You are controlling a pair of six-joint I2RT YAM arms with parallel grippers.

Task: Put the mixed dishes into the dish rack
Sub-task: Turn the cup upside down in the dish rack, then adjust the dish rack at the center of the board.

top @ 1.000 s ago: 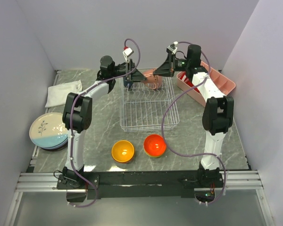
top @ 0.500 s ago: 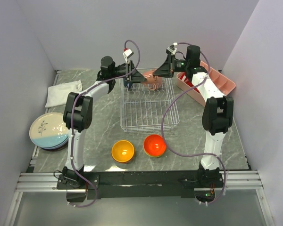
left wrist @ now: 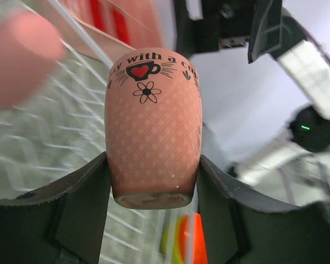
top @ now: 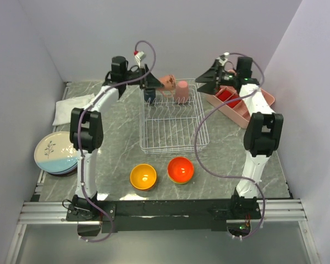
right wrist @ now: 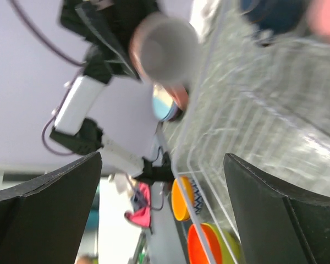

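My left gripper (top: 157,82) is shut on a pink patterned cup (top: 166,82) and holds it on its side above the far end of the white wire dish rack (top: 173,144). In the left wrist view the cup (left wrist: 153,124) sits between both fingers (left wrist: 82,203) of the gripper (left wrist: 153,190). A second pink cup (top: 181,91) and a navy cup (top: 149,94) stand in the rack's far end. My right gripper (top: 207,77) hangs open and empty to the right of the rack; in its own view (right wrist: 162,203) the held cup's mouth (right wrist: 165,50) faces it.
An orange-yellow bowl (top: 143,176) and a red-orange bowl (top: 181,169) sit in front of the rack. Stacked plates (top: 56,153) lie at the left edge, with a white cloth (top: 74,108) behind them. A pink compartment tray (top: 243,108) stands at the far right.
My right gripper has opened, let go of the pink cup and drawn back to the right. The left gripper has closed on that cup and carried it slightly left.
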